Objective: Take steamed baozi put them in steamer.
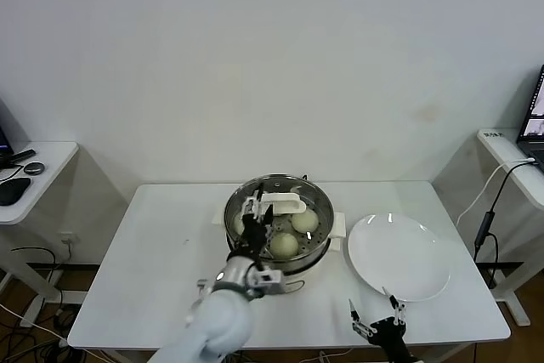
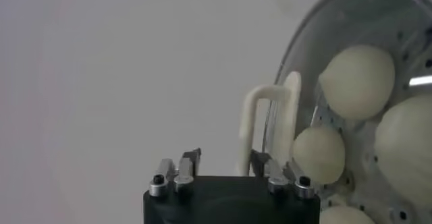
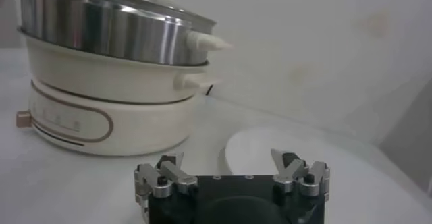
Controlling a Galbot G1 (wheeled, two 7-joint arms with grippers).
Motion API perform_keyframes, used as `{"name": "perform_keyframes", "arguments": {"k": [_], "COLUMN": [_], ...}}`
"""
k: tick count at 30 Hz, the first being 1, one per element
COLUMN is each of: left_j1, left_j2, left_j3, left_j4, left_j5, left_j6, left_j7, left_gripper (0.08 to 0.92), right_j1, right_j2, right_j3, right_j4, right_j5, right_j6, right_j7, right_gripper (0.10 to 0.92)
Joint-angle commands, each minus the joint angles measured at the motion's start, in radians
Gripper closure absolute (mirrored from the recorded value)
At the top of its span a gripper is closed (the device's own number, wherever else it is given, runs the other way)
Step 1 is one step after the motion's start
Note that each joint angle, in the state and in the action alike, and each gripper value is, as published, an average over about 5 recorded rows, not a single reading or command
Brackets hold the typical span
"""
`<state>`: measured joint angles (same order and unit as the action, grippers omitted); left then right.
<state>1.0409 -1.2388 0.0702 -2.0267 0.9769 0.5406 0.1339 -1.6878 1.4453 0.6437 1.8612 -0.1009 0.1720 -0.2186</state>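
Observation:
The steamer (image 1: 326, 241) stands mid-table, a shiny steel pot on a white base (image 3: 101, 121). A glass lid with a cream handle (image 1: 281, 203) lies on it. Through the glass I see the steamed baozi lying on the perforated tray, one (image 1: 304, 221) at the right and one (image 1: 284, 245) nearer me. Several show in the left wrist view, such as one (image 2: 358, 80). My left gripper (image 1: 255, 213) hovers over the steamer's left side. It is open, with the lid handle (image 2: 266, 127) beside one finger. My right gripper (image 1: 376, 312) is open and empty near the table's front edge.
A flat white plate (image 1: 398, 254) lies to the right of the steamer, just beyond my right gripper; its rim (image 3: 270, 141) shows in the right wrist view. Bare white tabletop extends to the left of the steamer. Side desks stand at both far edges.

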Motion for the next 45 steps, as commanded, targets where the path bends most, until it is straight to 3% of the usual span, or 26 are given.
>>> {"name": "perform_keyframes", "arguments": {"k": [1,5,9,12,17,24,45], "left_j1": [0.534,0.749,0.9,0.936,0.946,0.959,0.947], "left_j2": [0.078,-0.028,-0.073,-0.093,-0.142,-0.193,-0.177], "left_j3": [-0.372,-0.563,-0.59,-0.568,-0.566,-0.599,-0.66], "left_j4": [-0.295,-0.316,-0.31,-0.272,-0.196,-0.106,-0.002], "left_j5": [-0.818,-0.907,-0.95,-1.032,-1.189,-1.104,-1.053], "left_j6": [-0.551,-0.793,-0.823,-0.79,-0.727,-0.848,-0.825], "left_j7": [-0.213,-0.331,-0.452,-0.476,-0.419,-0.328,-0.234], "left_gripper": [0.27,0.191,0.178,0.177,0.177,0.177,0.177], "right_j1": [-0.003,-0.005,-0.01,-0.012,-0.016,-0.016,-0.022], "right_j2": [0.0,0.0,-0.021,-0.043,-0.063,-0.067,-0.083], "right_j3": [-0.013,-0.028,-0.051,-0.065,-0.074,-0.082,-0.062], "right_j4": [0.011,0.02,0.022,0.028,0.048,0.077,0.06], "right_j5": [-0.005,0.019,0.061,0.099,0.143,0.159,0.164], "right_j6": [0.0,-0.001,-0.015,-0.024,-0.03,-0.044,-0.051], "right_j7": [-0.002,-0.002,0.0,-0.002,-0.002,0.011,0.029], "right_gripper": [0.203,0.203,0.203,0.203,0.203,0.203,0.203]}}
